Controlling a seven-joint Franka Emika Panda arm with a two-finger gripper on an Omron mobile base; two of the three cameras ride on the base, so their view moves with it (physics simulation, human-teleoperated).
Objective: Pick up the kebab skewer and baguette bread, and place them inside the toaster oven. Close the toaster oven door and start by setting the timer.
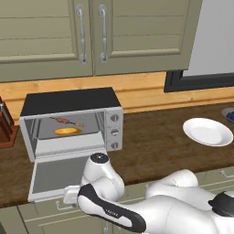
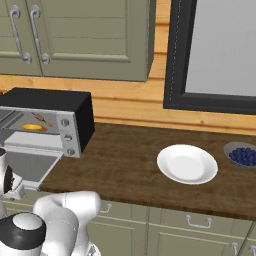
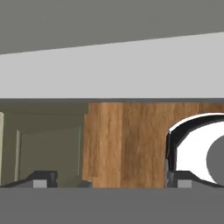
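The fingers [image 3: 111, 181] stand wide apart with nothing between them, their two dark tips poking up at the bottom of the hand view. They sit low at the front edge of the toaster oven door [image 1: 61, 171], which hangs fully open and lies flat out over the wooden surface [image 1: 160, 146]. In the hand view a pale slab, probably the door's underside or edge, runs across just above the tips, with wood grain beyond it.

From the left base view the hand is tucked under the door's outer lip, so the step in hand looks like lifting that door shut. The door should feel stiff and light to moderate, swinging on a hinge along its bottom edge; its metal frame looks smooth and could slip. The best hold is probably the bar handle on the free edge, or a push from beneath near the middle so it does not twist.

Behind the door, inside the toaster oven [image 1: 73, 123], the baguette bread [image 1: 67, 131] lies on the rack, and the kebab skewer [image 1: 67, 121] rests just behind it, deeper in. Both look well clear of the door's swing.

To the right of the oven, well apart from it, a white plate [image 1: 208, 131] sits on the surface, with a bowl of blueberries [image 2: 243, 155] beyond it.
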